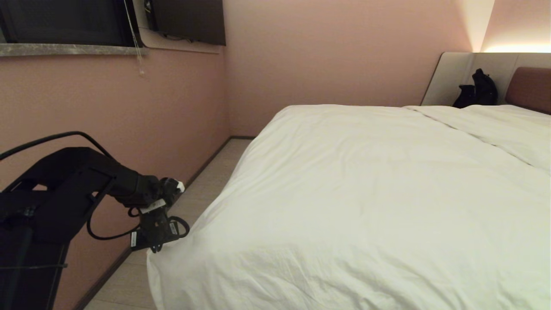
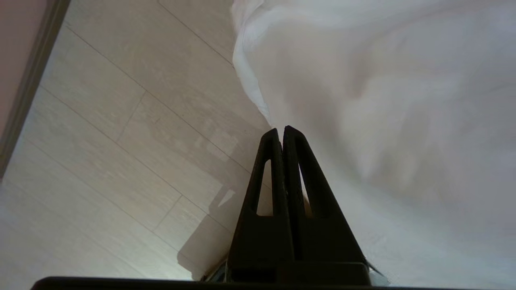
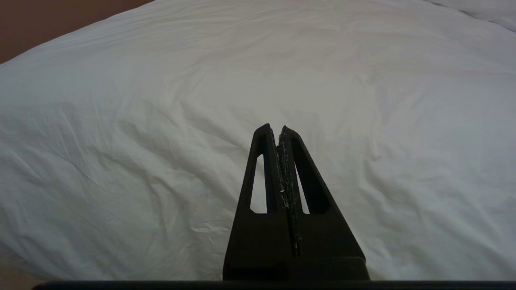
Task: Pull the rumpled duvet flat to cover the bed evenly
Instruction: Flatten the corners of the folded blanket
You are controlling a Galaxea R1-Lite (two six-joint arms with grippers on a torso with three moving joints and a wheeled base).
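The white duvet [image 1: 370, 193] lies spread over the bed [image 1: 530, 88] with only shallow wrinkles, and its near left corner [image 1: 157, 262] hangs toward the floor. My left gripper [image 1: 154, 246] is shut beside that corner. In the left wrist view its tips [image 2: 279, 129] sit right at the duvet's hanging edge [image 2: 252, 86], and no cloth shows between the fingers. My right gripper [image 3: 278, 128] is also shut and empty, held level in front of the duvet's near side; it is outside the head view.
A pale plank floor strip [image 1: 202, 189] runs between the bed's left side and the pink wall [image 1: 112, 112]. A black bag [image 1: 478, 91] rests against the beige headboard panel. A red-brown headboard cushion is at the head end. A window ledge [image 1: 69, 49] is upper left.
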